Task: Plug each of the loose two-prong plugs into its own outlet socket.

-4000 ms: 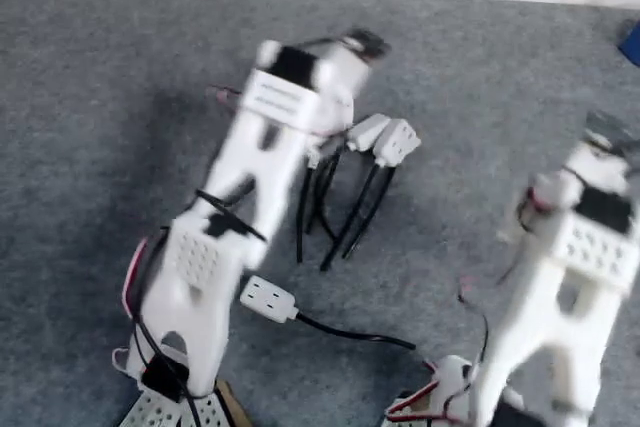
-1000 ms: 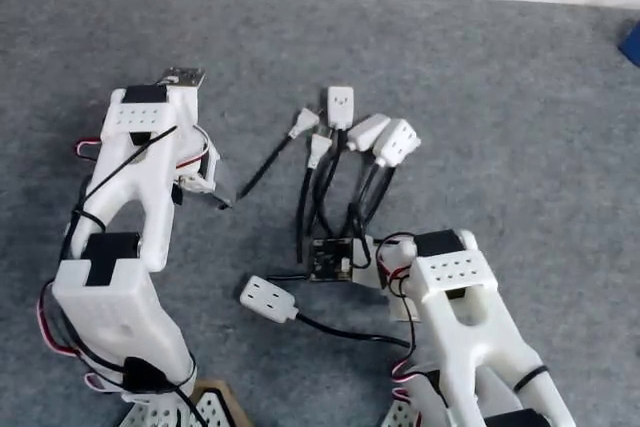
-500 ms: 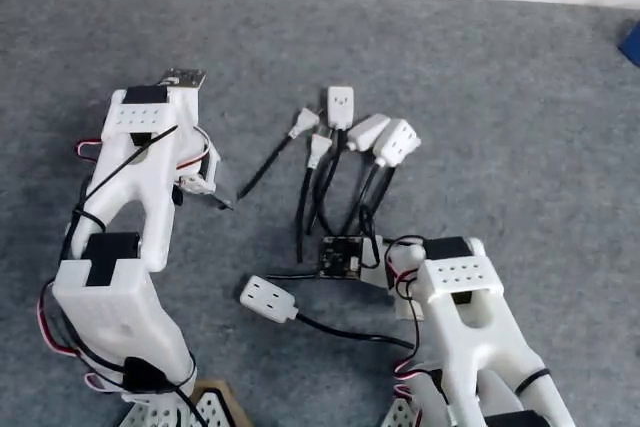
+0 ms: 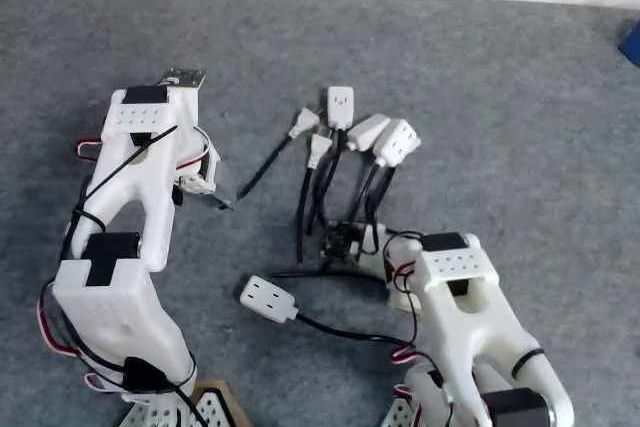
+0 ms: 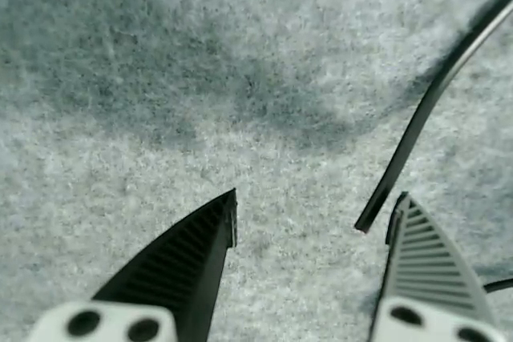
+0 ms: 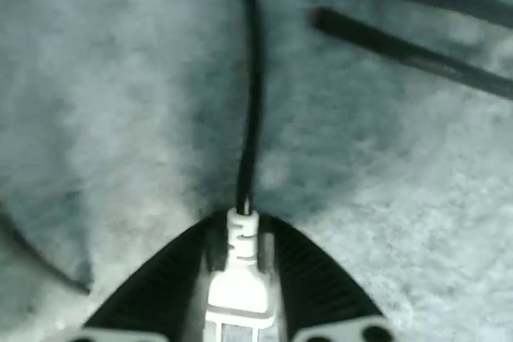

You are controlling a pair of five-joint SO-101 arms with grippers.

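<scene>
The left gripper (image 5: 317,198) hangs wide open over the grey carpet (image 5: 160,78), a black cord (image 5: 425,110) ending just beside one finger (image 5: 425,262). The right gripper (image 6: 242,223) pinches a white plug (image 6: 239,282) between its fingers, the plug's cord (image 6: 250,78) running straight ahead.

One socket (image 4: 268,299) lies on the carpet (image 4: 520,77) before the cord cluster (image 4: 367,131).

Beyond the cluster of plugs and sockets (image 4: 360,132) and to its right, open carpet (image 4: 500,77) is left free — its near side is barred by black cords (image 4: 303,202) and the right arm (image 4: 455,287), its left by the left arm (image 4: 150,157).
</scene>
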